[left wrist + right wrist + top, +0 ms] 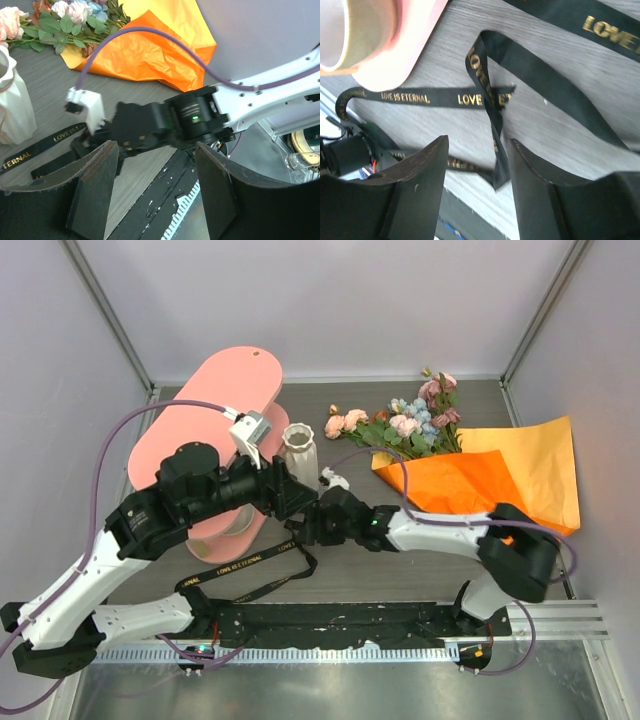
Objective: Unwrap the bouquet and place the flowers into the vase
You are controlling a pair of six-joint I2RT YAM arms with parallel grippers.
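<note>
From the top camera I take the vase (300,450) as my mark. The flowers (410,425) lie on the counter (400,570) to its right, nearest blooms close beside it, stems running onto the opened orange paper (510,475) farther right. The black ribbon (250,565) trails loose in front of the vase, and the left gripper (292,498) and right gripper (308,528) crowd together just in front of it. In the left wrist view my left jaws stand wide and empty, with the right arm's wrist straight ahead and the vase off to the side. In the right wrist view the right jaws stand apart with a fold of ribbon lying in the gap, apparently unpinched. My worries: that fold could catch a finger as I lift away, and with both arms this close, a careless swing could tip the vase.
</note>
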